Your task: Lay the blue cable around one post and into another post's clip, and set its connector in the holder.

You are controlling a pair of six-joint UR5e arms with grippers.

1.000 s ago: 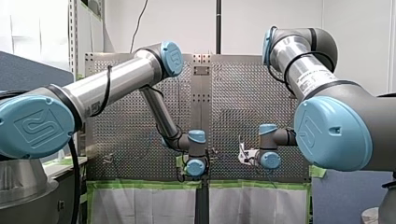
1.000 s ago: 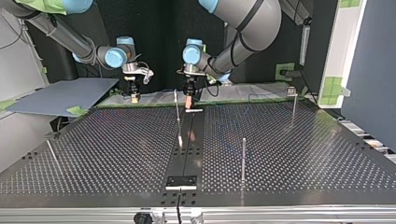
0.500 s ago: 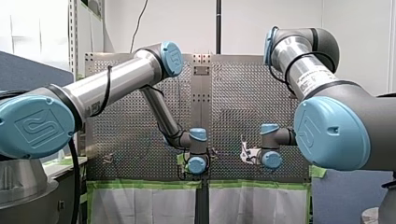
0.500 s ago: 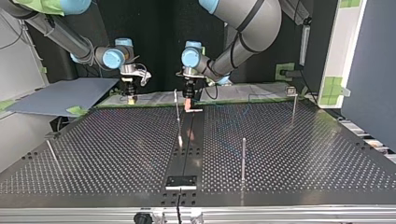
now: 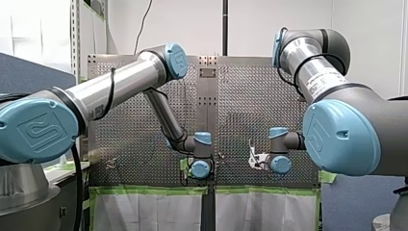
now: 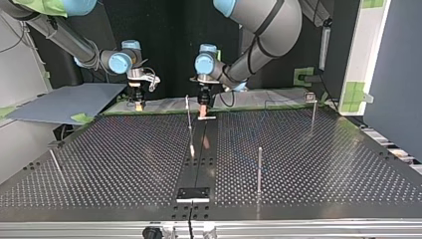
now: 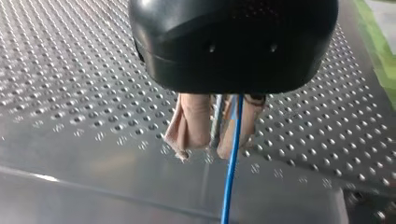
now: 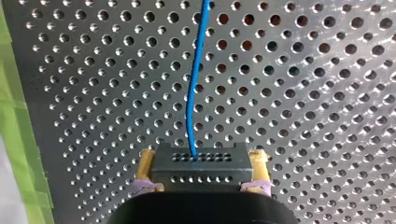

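Note:
In the right wrist view my right gripper [image 8: 202, 186] is shut on the black connector [image 8: 202, 164], which sits between its yellow pads [image 8: 145, 173]. The blue cable [image 8: 194, 88] leaves the connector and runs ahead over the perforated plate. In the left wrist view my left gripper [image 7: 214, 147] shows beige fingers [image 7: 191, 122] a little apart, and the blue cable [image 7: 232, 163] hangs down between them. In the top view my left gripper [image 6: 203, 112] hovers at the plate's far edge beside a thin post [image 6: 189, 119]. My right gripper [image 6: 138, 103] is further to that view's left.
More posts stand on the plate [image 6: 124, 159] in the top view: one near the middle right [image 6: 259, 169], one at the far right [image 6: 312, 113] and a leaning one at the left [image 6: 54, 162]. A black holder [image 6: 193, 193] sits at the near edge. Green tape lines the far edge.
In the top view my left gripper has barely moved near the thin post. My right gripper has moved a little left with the connector.

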